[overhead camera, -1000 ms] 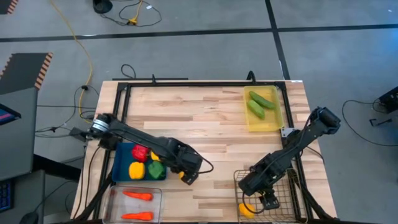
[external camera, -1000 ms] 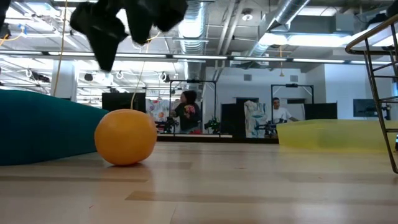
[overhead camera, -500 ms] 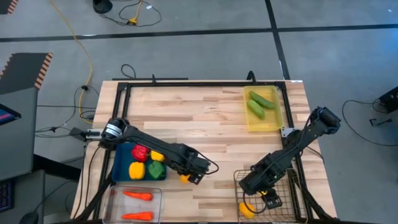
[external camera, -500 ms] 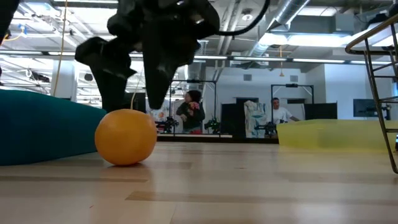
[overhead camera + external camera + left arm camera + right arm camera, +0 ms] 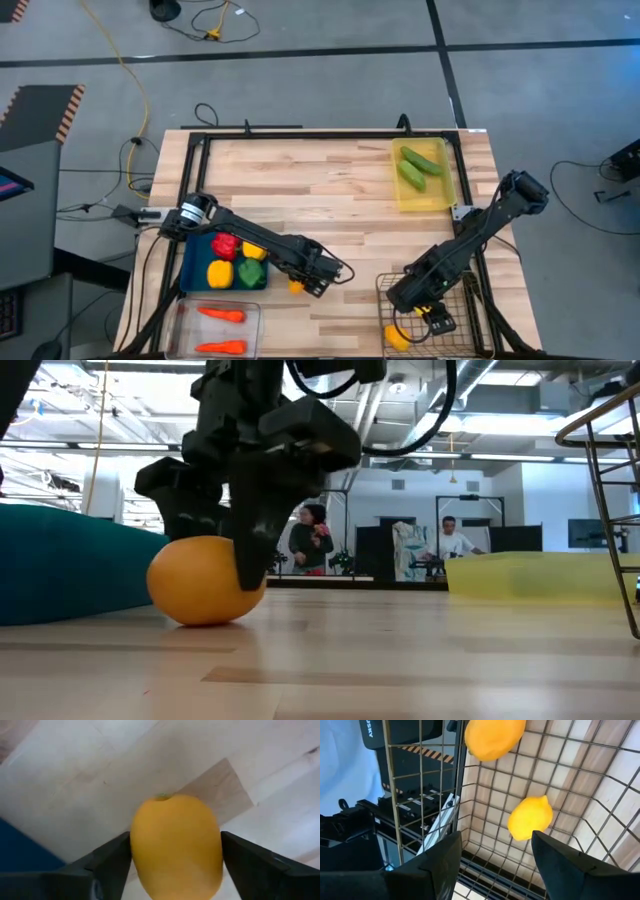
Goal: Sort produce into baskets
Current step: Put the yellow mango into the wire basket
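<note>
A yellow-orange lemon [image 5: 296, 287] [image 5: 200, 582] [image 5: 176, 845] lies on the wooden table just right of the blue tray [image 5: 190, 270]. My left gripper [image 5: 305, 280] [image 5: 215, 560] stands over it, pointing down, with one finger on each side. My right gripper [image 5: 432, 318] [image 5: 495, 845] hangs open above the wire mesh basket [image 5: 470, 310]. Two lemons [image 5: 530, 818] [image 5: 492, 737] lie on the basket's floor. My left gripper comes from above with its fingers pointing down. It has the lemon's two opposite long sides [image 5: 137, 845] between its two fingers [image 5: 250, 550], which lie across the lemon at about its middle. The lemon rests with its underside on the table.
The blue tray holds red, yellow and green peppers [image 5: 225, 245]. A clear bin [image 5: 180, 330] at the near left holds two carrots [image 5: 222, 314]. A yellow tray [image 5: 445, 190] at the far right holds cucumbers [image 5: 418, 165]. A black frame [image 5: 300, 135] borders the table.
My left gripper has come down from above the table and a little toward the right edge. Its fingers now stand around the lemon, which stays on the table. My right gripper has kept its place over the basket.
</note>
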You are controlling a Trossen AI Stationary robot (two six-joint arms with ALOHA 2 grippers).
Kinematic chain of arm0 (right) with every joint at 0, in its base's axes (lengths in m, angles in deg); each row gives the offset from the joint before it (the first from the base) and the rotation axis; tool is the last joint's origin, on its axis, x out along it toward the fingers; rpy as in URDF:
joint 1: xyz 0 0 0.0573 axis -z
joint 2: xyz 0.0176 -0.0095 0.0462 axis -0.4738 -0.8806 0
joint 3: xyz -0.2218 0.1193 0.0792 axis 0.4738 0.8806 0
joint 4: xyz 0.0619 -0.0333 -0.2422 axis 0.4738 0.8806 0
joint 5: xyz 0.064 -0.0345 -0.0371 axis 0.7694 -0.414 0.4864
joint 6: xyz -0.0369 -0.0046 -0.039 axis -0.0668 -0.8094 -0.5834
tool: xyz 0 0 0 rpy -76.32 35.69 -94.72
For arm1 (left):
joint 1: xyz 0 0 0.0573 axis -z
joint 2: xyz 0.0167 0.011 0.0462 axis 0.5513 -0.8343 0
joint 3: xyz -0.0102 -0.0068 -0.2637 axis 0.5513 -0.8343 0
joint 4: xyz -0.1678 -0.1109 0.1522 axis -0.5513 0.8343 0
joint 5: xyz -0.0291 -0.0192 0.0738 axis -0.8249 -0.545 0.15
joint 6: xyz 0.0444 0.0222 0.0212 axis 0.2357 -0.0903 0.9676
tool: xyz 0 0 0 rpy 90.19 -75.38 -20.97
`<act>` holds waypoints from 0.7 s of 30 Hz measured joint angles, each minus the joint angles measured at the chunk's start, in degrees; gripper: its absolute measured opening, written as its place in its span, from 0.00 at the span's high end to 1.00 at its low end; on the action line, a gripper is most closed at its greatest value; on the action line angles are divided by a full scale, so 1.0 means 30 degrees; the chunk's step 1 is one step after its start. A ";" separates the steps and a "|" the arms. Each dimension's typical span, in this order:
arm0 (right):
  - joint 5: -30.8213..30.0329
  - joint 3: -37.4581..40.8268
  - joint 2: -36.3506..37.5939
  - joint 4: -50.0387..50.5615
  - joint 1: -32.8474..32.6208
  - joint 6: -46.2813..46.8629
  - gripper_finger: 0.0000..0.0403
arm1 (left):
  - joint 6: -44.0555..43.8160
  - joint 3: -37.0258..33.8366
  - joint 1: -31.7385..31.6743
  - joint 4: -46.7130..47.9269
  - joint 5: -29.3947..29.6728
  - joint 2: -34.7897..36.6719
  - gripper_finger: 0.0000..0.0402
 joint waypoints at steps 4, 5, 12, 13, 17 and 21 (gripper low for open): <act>-0.0123 0.0000 0.0448 0.0575 0.0026 -0.0899 0.34 | 0.0759 0.0000 0.0005 -0.0003 -0.0098 -0.0018 0.43; -0.0359 0.0000 0.0673 0.0608 0.0031 -0.0922 0.34 | 0.0926 0.0000 0.0000 -0.0015 -0.0087 -0.0018 0.47; -0.3693 0.0000 0.3128 0.0961 0.0044 -0.1005 0.34 | 0.3853 0.1842 -0.0123 0.0513 -0.0076 -0.0040 0.52; -0.4302 0.0000 0.3549 0.1012 0.0059 -0.1013 0.34 | 0.4332 0.2372 -0.0180 0.0631 -0.0037 -0.0040 0.52; -0.6672 0.0000 0.5174 0.1378 0.0073 -0.0962 0.34 | 0.6170 0.5047 -0.0496 0.1268 0.0662 -0.0040 0.52; -0.8740 0.0000 0.6546 0.2054 0.0080 -0.0940 0.34 | 0.7592 0.7694 -0.0711 0.1108 0.2141 -0.0040 0.48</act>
